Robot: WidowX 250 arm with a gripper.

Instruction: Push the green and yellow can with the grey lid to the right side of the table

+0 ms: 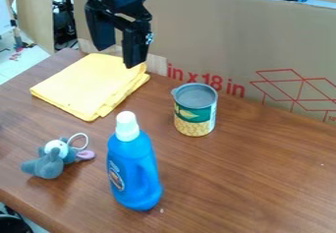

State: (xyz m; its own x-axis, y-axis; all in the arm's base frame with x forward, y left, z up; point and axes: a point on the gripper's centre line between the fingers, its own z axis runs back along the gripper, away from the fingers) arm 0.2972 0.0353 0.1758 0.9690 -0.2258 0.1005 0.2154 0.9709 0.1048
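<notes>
A brown wood-grained table (pixel 256 178) spreads across the view, running from the left side to the lower right. Behind its far edge stands a broad cardboard panel (pixel 210 35), printed with red lettering and red line drawings of boxes.

The black gripper (pixel 118 57) hangs down from the top edge, left of center, over the far part of the table. Its two fingers stand well apart, with nothing held between them. The tips are above the back of the folded yellow cloth (pixel 85 87), the thing nearest to them. This cloth lies flat in several layers on the far left part of the table, its loose folded edges toward the right.

Nearer the camera, a blue detergent bottle (pixel 134 170) stands upright, with a white cap (pixel 126 126) on top and a label low on its left side. To the right of the cloth and farther back than the bottle, a can of corn (pixel 195 114) stands upright, its gray top facing up and its green label showing yellow kernels. Left of the bottle, just beside it, a small gray plush toy (pixel 49 163) lies on the table, with white on its head, a pink oval part and a pale loop.
</notes>
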